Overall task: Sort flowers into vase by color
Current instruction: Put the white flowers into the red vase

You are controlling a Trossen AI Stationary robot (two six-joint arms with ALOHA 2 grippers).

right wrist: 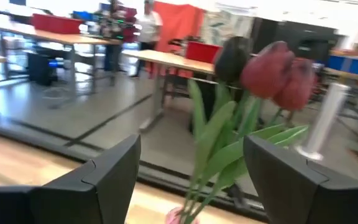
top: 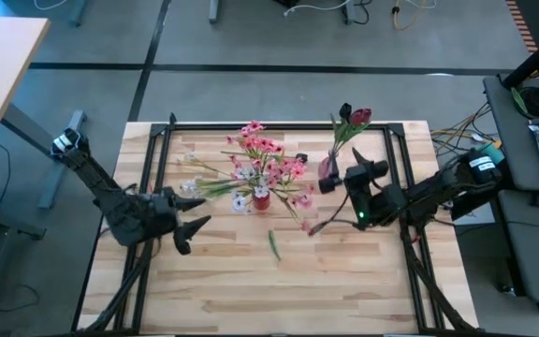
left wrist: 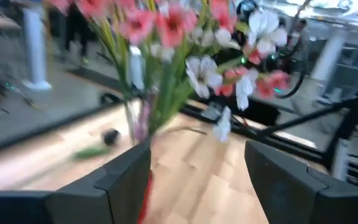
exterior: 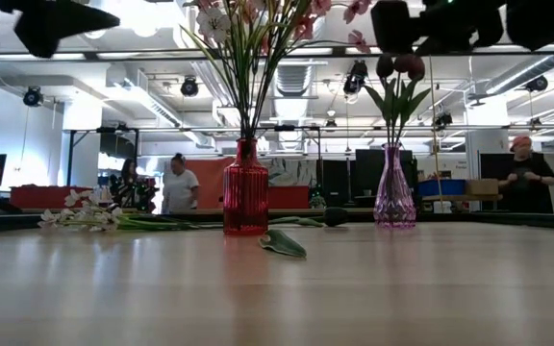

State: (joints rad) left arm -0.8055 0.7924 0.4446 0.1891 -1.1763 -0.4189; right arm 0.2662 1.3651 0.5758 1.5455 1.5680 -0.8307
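Here the right pincer (top: 337, 178), open and empty, hovers beside the dark tulips (top: 354, 117).

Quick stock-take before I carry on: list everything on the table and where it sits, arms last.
Red vase: one, table centre, upright, holding pink sprays.
Pink sprays: a bunch, pink, standing in the red vase; a few white blossoms show among them in the left wrist view.
Purple vase: one, right of the red vase, upright.
Tulip buds: a few, dark red and near-black, in the purple vase.
White sprigs: a few, lying flat on the table left of the red vase.
Leaf: one, green, loose in front of the red vase.
Left gripper: open, raised, left of the red vase.
Right gripper: open, raised, by the purple vase.
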